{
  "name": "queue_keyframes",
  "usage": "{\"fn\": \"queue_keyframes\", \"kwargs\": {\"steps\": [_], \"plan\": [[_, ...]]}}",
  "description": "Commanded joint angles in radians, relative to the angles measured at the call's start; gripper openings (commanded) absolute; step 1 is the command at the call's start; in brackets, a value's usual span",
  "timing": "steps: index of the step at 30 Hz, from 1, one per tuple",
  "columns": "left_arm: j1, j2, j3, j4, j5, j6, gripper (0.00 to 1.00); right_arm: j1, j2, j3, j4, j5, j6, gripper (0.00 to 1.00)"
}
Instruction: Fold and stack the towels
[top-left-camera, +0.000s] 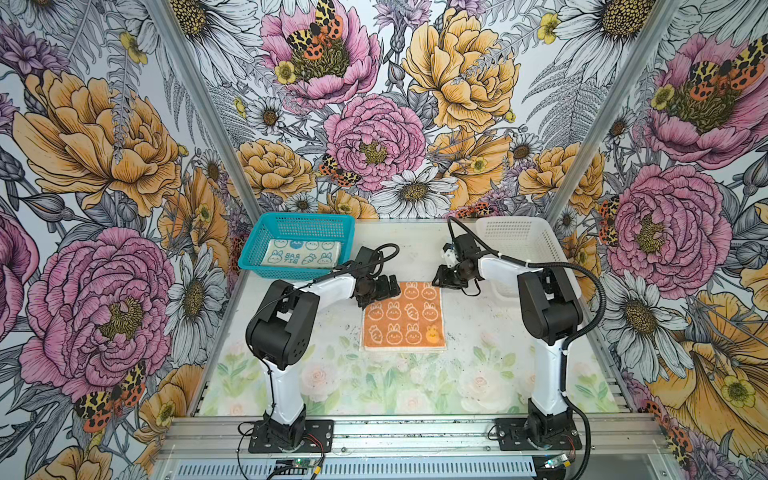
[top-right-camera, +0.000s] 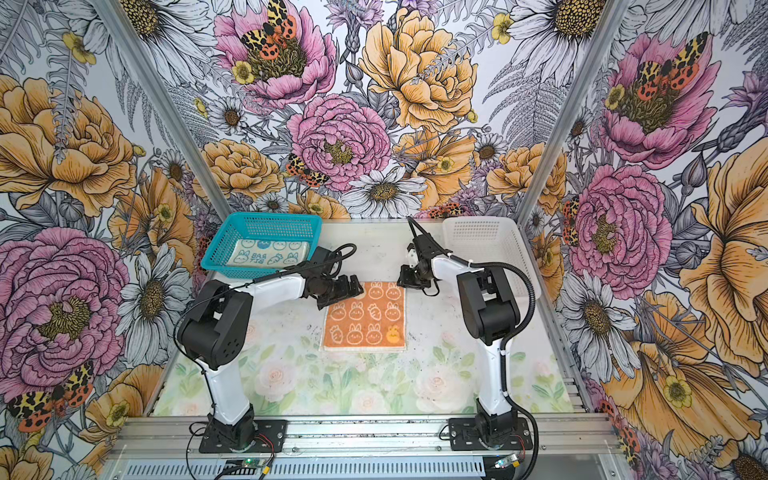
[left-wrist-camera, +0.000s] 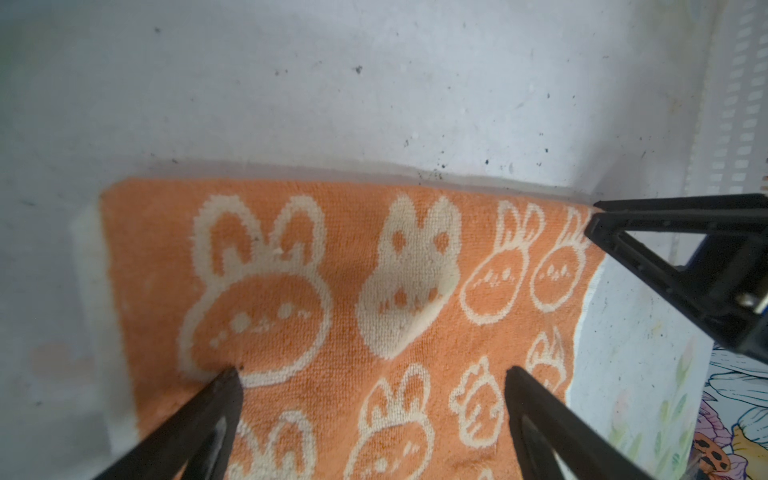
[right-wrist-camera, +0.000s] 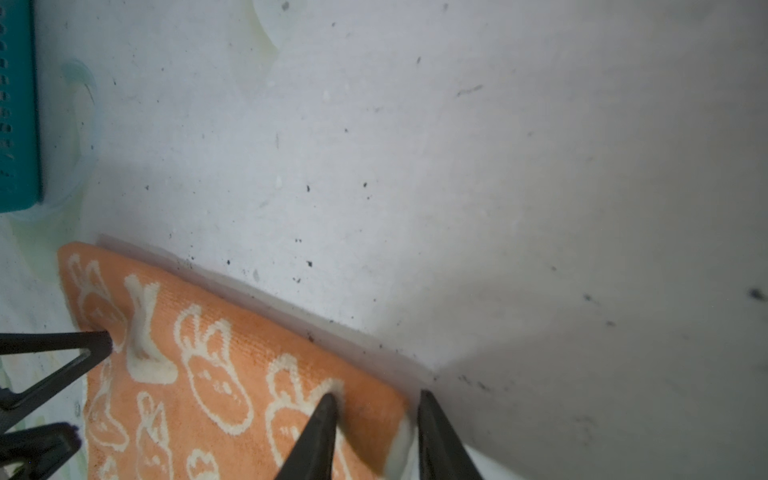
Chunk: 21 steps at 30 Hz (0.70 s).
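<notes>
Cream "RAB BIT" towel (top-left-camera: 301, 254); left claw (left-wrist-camera: 374, 370) spread, right claw (right-wrist-camera: 376, 395) ajar astride orange towel (top-left-camera: 405, 320)

Bare desk (top-left-camera: 415, 249) lies open between the teal basket (top-left-camera: 291, 272) and the white basket (top-left-camera: 519, 232) at the back, and across the front. The left arm (top-left-camera: 328, 286) and right arm (top-left-camera: 498, 266) crowd the orange towel (top-left-camera: 403, 320) at its far corners.

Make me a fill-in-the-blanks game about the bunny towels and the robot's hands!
The orange towel lies flat on the ___.
The cream towel sits inside the ___ basket.
The bunnies on the orange towel are ___.
The left hand is not shut but wide ___.
Missing words: table, teal, white, open.
</notes>
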Motion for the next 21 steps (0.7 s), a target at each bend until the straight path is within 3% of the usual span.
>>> {"fn": "queue_keyframes", "kwargs": {"steps": [1, 7, 14, 21], "plan": [[-0.008, 0.005, -0.023, 0.009, 0.005, 0.018, 0.99, 0.0, 0.041, 0.019, -0.012, 0.015, -0.008, 0.23], [-0.057, 0.003, -0.035, 0.009, -0.004, -0.005, 0.99, -0.02, 0.038, 0.036, -0.013, 0.025, -0.009, 0.0], [-0.159, 0.01, 0.008, 0.009, 0.0, -0.056, 0.99, -0.063, 0.041, 0.094, -0.073, 0.034, -0.053, 0.0], [-0.06, 0.012, 0.126, -0.089, -0.044, 0.038, 0.99, -0.07, 0.029, 0.158, -0.148, 0.041, -0.118, 0.0]]}}
